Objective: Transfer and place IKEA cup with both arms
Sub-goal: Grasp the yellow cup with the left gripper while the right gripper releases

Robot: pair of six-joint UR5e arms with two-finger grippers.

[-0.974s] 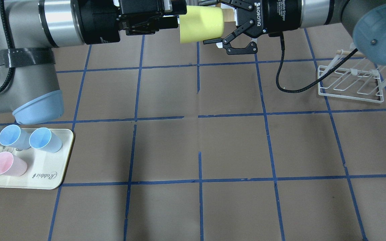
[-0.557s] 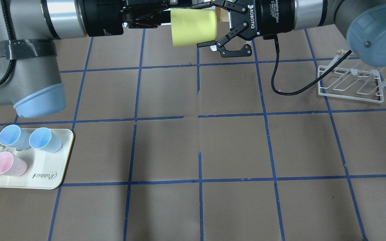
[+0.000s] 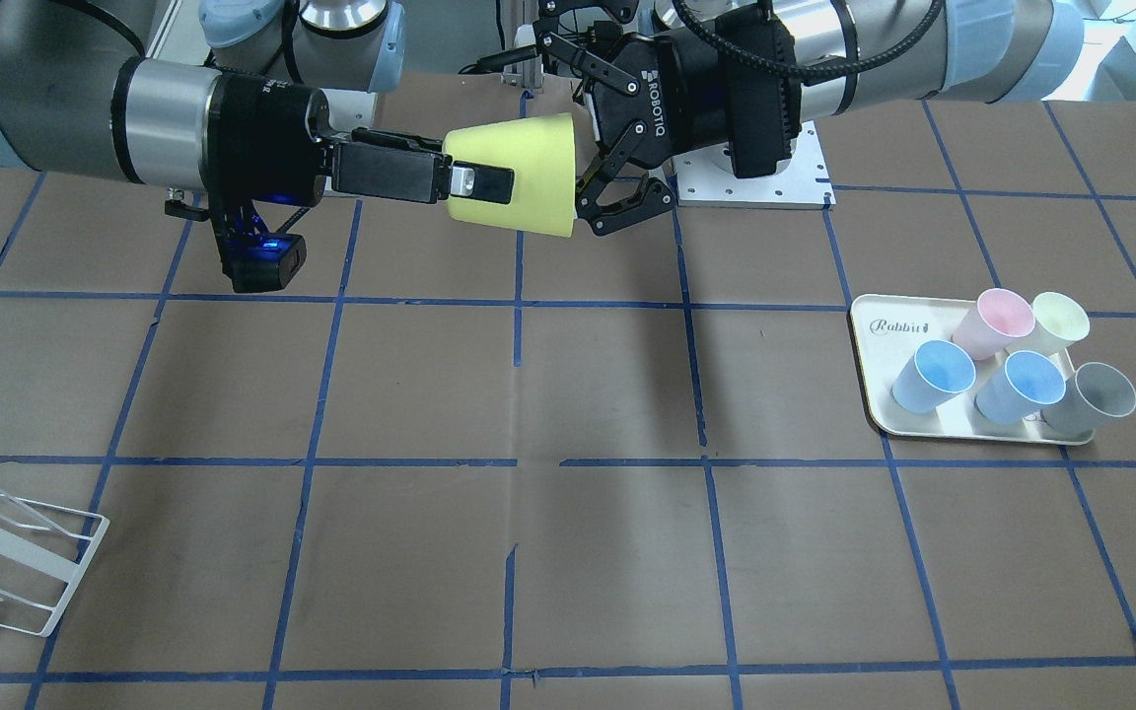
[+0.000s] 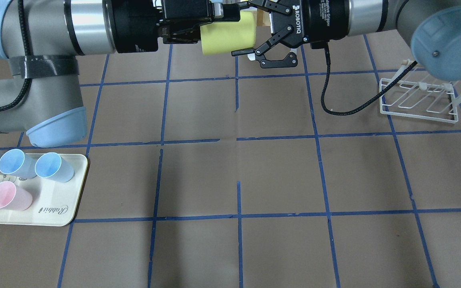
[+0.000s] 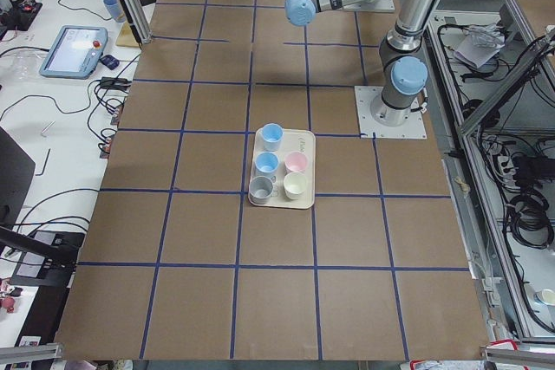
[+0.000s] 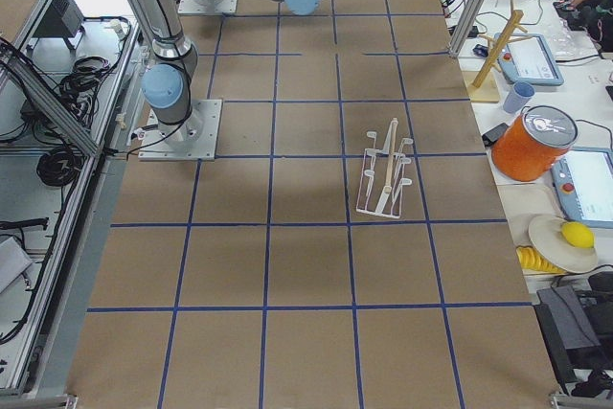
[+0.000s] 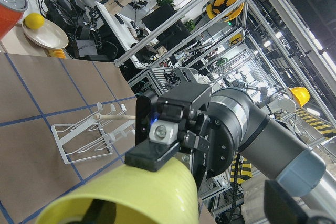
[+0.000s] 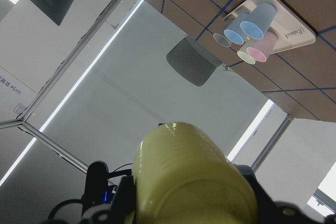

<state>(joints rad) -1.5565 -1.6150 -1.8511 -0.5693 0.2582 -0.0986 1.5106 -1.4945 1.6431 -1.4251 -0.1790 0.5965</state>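
IKEA cup aloft, five cups on tray

Overhead and front-facing cameras are looking steeply down on the desk from opposite sides, both taking in the cup tray; end cameras are watching from afar, wrist cameras shooting close.

IKEA cup at bottom, right hand (black) clamped on it, white rack behind

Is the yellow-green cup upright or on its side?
On its side: the IKEA cup hangs horizontal midair, rim toward the left claw.
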